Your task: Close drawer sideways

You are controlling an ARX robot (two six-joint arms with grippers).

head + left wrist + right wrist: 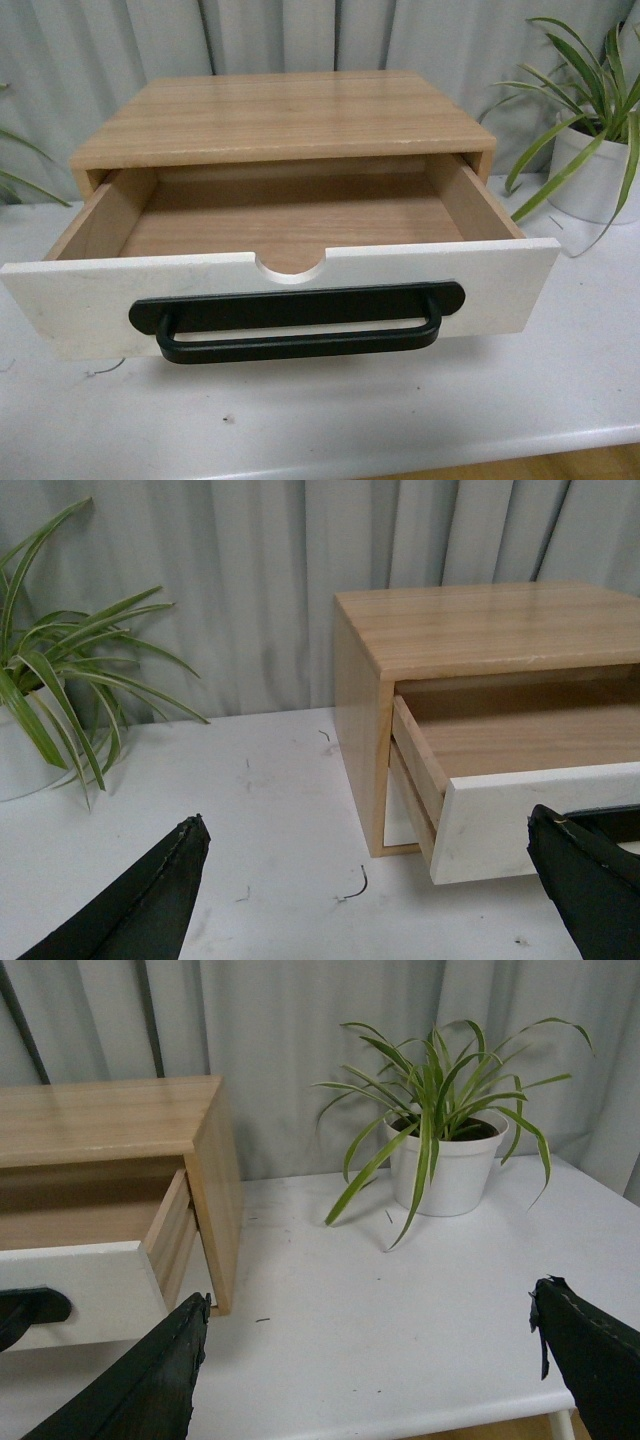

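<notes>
By our judgement none of the closing was done. The drawer [300, 285] stood pulled far out of the case [280, 115], with its white front and black handle [297, 322] facing us near the edge of the table [430, 420]. Its wooden floor was bare. The whole push back in was left to do.

Neither arm showed in the front view. Our left gripper [365, 828] hung off the drawer's left side, jaws spread wide and holding nothing. One finger [585, 880] overlapped the front at the handle's left end in the wrist view, and we could not tell whether it touched. Our right gripper [368, 1300] hung off the right side, also spread wide and empty. It was over bare table between the case and a potted plant [445, 1155].

That plant stood just right of the case, and its drooping leaves reached near the front's right corner. We judged that an arm coming in sideways there might brush them. A second plant [60, 700] stood on the left, well apart from the case. A grey curtain [300, 35] hung behind everything.

Nothing lay in the drawer or between its front and the case, so the way in looked free to us.
</notes>
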